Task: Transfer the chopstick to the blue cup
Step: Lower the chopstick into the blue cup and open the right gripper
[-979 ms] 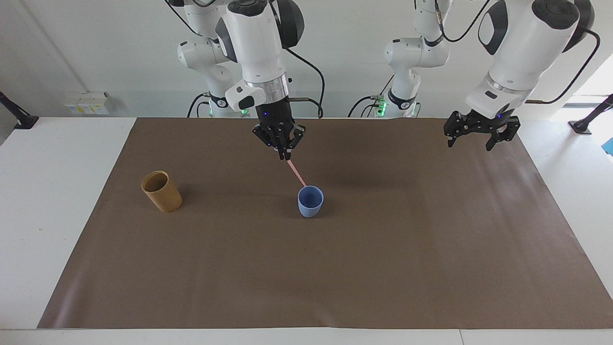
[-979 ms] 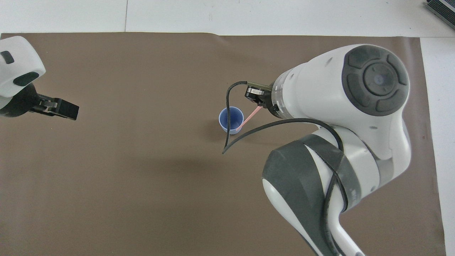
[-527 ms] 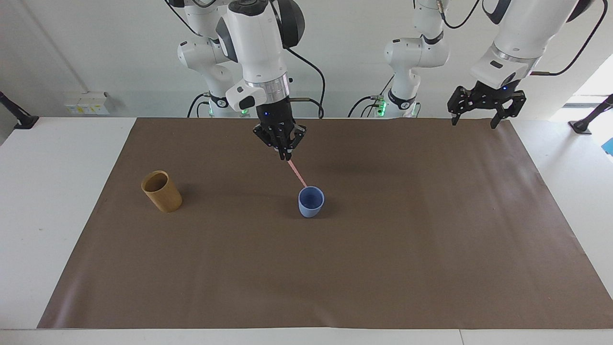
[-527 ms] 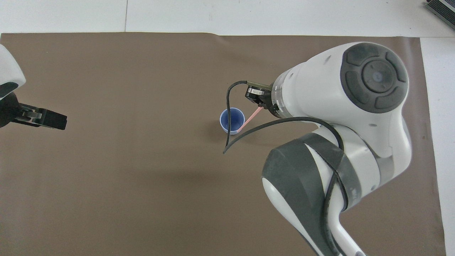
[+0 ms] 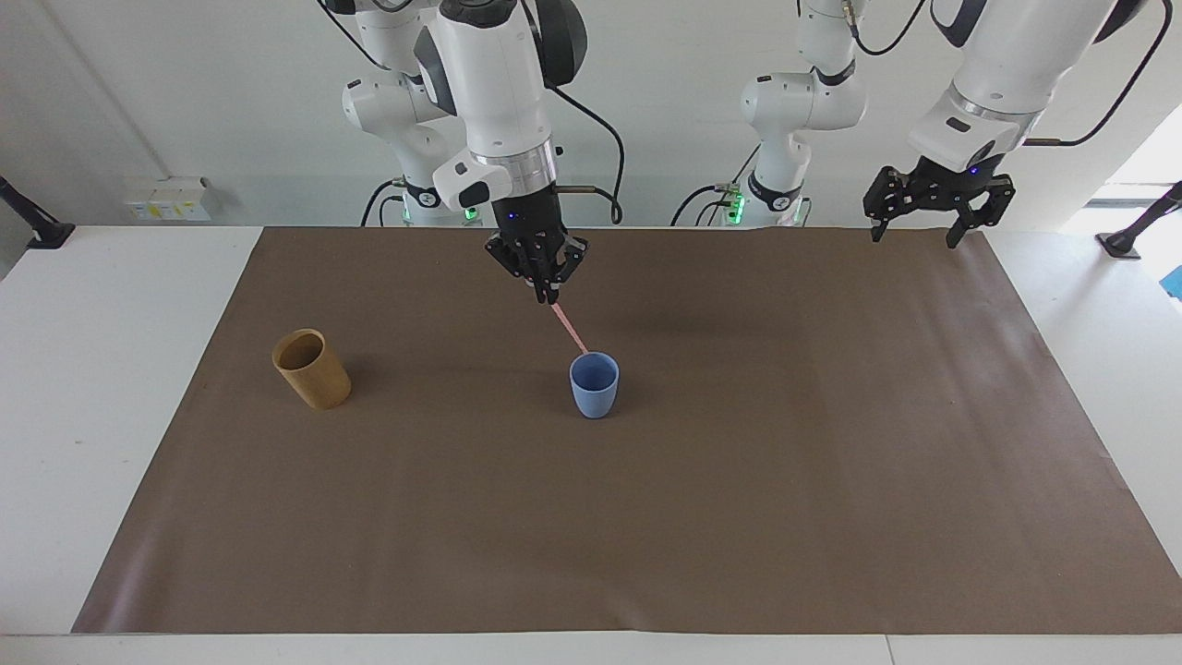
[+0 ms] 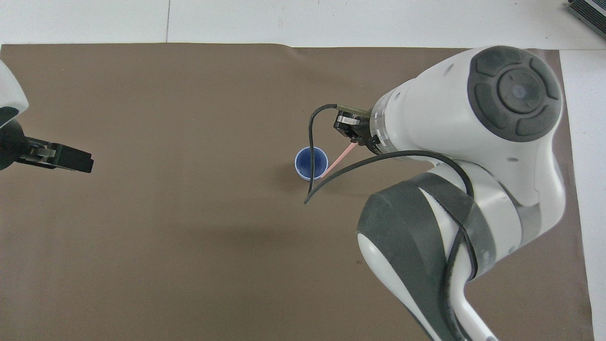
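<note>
While the right hand [image 5: 548,297] grips it, the chopstick [image 5: 570,327] slants down to the blue cup [image 5: 594,384].

Chopstick [image 5: 570,332] tip at blue cup [image 5: 594,386] rim

Tan cup [image 5: 312,369] well apart from blue cup [image 5: 594,384].

Pink chopstick [image 5: 570,332] slants to upright blue cup [image 5: 594,386].
</note>
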Robot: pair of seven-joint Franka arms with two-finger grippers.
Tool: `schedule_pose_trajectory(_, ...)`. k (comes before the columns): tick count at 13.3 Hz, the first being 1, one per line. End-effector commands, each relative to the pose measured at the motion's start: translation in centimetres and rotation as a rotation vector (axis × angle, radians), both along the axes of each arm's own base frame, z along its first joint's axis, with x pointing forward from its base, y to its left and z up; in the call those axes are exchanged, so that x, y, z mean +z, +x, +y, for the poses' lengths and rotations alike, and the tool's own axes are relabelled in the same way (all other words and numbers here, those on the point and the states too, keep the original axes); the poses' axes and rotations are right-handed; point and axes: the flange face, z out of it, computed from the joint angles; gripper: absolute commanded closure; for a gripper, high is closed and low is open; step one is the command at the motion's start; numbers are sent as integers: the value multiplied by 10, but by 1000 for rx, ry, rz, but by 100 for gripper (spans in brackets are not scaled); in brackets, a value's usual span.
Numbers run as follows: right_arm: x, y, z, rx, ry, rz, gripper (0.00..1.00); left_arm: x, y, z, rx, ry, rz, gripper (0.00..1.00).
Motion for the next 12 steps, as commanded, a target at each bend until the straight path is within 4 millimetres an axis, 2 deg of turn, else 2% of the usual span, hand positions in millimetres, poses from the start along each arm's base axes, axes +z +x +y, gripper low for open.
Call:
schedule_pose_trajectory(1,1,9,1,-22,14,-51,100,7,-6,5,0,-18,-6,0)
schedule_pose_trajectory(5,-24,10,4,21,12,-79,100,8,-7,8,4,-18,-3,0)
schedule_pose_trajectory(9,-52,-9,-3,125,-11,-110,100,11,-10,6,-1,-7,-6,0)
schedule_pose_trajectory(12,-79,-16,11,163,9,-173,100,11,-11,4,-7,-3,-1,0)
